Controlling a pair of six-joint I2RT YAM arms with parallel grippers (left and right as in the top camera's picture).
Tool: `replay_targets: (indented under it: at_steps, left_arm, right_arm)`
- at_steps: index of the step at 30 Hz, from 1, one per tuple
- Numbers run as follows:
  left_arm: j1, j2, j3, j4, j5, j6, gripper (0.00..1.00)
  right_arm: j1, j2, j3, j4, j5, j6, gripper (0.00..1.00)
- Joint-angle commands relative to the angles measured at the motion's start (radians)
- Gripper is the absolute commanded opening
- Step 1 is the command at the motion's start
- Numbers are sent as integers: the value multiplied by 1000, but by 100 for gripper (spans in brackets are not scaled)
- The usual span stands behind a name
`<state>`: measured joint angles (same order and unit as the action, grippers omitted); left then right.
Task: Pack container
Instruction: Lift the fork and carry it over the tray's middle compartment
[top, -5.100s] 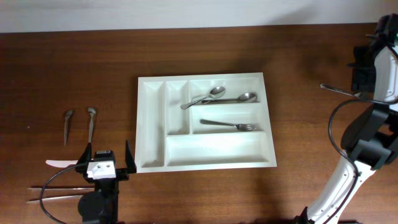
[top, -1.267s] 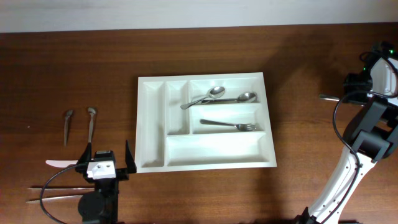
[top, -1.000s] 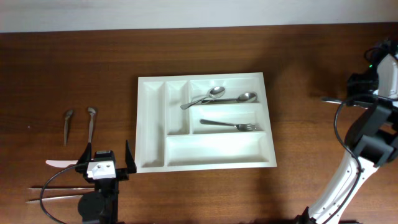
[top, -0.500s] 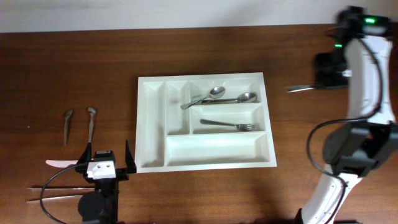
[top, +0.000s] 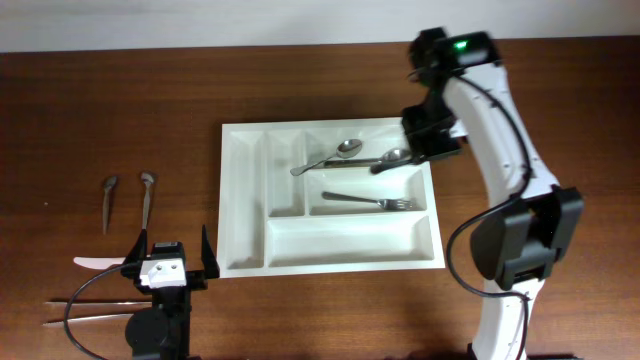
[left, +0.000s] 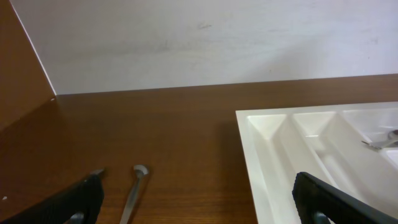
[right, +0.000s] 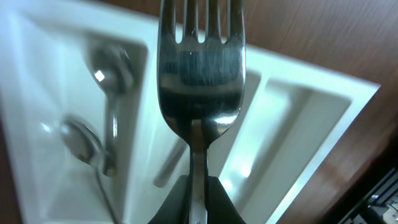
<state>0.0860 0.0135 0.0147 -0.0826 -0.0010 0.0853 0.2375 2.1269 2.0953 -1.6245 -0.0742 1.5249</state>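
Table (top: 80, 110): dark brown wood grain, flat, matte.
Loose spoons (top: 147, 195): two small metal spoons lay side by side on the table at far left, well apart from the tray. I judged them to be waiting stock.
White knife (top: 97, 262): a pale flat piece near the left arm (material not clear to me).
Left gripper (top: 173, 252): parked just beside the tray's lower left corner, fingers spread with nothing between them. I judged it idle, leaving the tray to the other arm.
Container (top: 228, 200): glossy white moulded plastic, rectangular, at table centre. Narrow compartments ran along its left side and wide ones along its right.
Sorted spoons (top: 345, 150): two polished spoons in the top wide compartment.
Sorted fork (top: 372, 202): alone in the middle wide compartment.
Right gripper (right: 198, 196): over the tray's upper right part, fingers clamped on a handle.
Held fork (right: 200, 68): smooth reflective steel, gripped by the handle with the tined head free. I judged it bound for the fork compartment.
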Motion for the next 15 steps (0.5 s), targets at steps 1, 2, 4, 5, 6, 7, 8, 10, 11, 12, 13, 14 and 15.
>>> replay_targets:
  at_steps: [1, 2, 4, 5, 6, 7, 8, 10, 11, 12, 13, 14, 15]
  left_arm:
    - [-5, -8, -6, 0, -3, -6, 99]
    - [-5, -8, -6, 0, -4, -6, 99]
    - [-5, -8, -6, 0, -3, -6, 99]
    - [-5, -8, -6, 0, -4, -6, 99]
    - [-5, -8, -6, 0, -4, -6, 99]
    - [-5, -8, -6, 0, -3, -6, 99]
    - [-5, -8, -6, 0, -4, -6, 99]
    - [-5, -8, -6, 0, -4, -6, 99]
    - [-5, -8, -6, 0, -3, -6, 99]
    - [-5, -8, -6, 0, -4, -6, 99]
    - [-5, -8, -6, 0, -4, -6, 99]
    - [-5, -8, -6, 0, -3, -6, 99]
    - [-5, -8, -6, 0, -3, -6, 99]
  right_arm:
    - [62, -28, -65, 39, -18, 84, 8]
    - [82, -28, -90, 66, -27, 97, 8]
    - [111, -28, -126, 110, -38, 125, 8]
    - [127, -27, -146, 140, -40, 139, 9]
    - [140, -27, -164, 166, -40, 151, 9]
    - [152, -27, -178, 182, -41, 167, 9]
    - [162, -27, -190, 198, -43, 180, 9]
    - [180, -27, -217, 234, -43, 194, 9]
    - [188, -27, -230, 254, -43, 194, 9]
    - [191, -27, -240, 266, -43, 195, 9]
    - [194, -27, -247, 277, -42, 195, 10]
    - [194, -26, -252, 284, -42, 196, 11]
    - [194, -26, -257, 291, -42, 198, 11]
